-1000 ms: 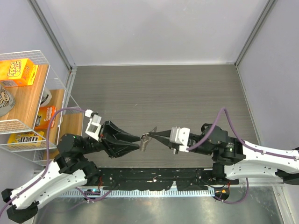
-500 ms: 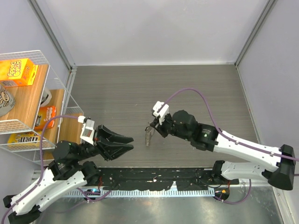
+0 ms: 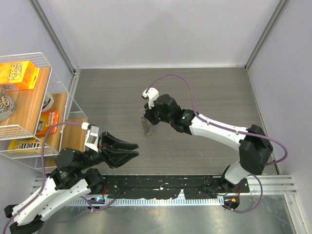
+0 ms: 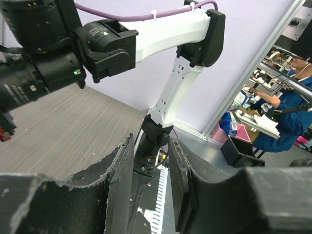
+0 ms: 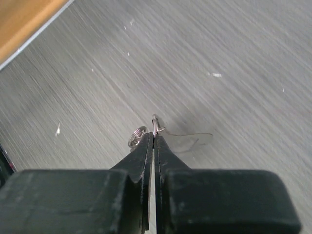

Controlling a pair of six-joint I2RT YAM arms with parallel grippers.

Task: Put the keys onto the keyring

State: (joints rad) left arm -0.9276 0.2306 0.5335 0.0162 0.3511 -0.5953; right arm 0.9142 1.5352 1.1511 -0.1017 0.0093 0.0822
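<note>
My right gripper (image 3: pixel 147 121) reaches out over the middle of the table and is shut on the keyring (image 3: pixel 146 126), a small silvery piece hanging below its tips. In the right wrist view the shut tips (image 5: pixel 153 137) pinch a thin metal link, with a small split ring (image 5: pixel 137 137) beside the left finger, just above the grey tabletop. I cannot tell any keys apart from the ring. My left gripper (image 3: pixel 136 149) is open and empty, high near the front edge and well apart from the keyring. In the left wrist view its fingers (image 4: pixel 151 142) frame the right arm's base.
A wire shelf (image 3: pixel 57 78) stands at the left edge, holding orange boxes (image 3: pixel 17 74) and other packets. A black rail (image 3: pixel 161 187) runs along the near edge between the arm bases. Grey walls close in the far and right sides.
The two grippers met at the keyring a second ago. The left gripper has stayed part open and pulled back slightly left. The right arm has swung out and away with the keyring.
</note>
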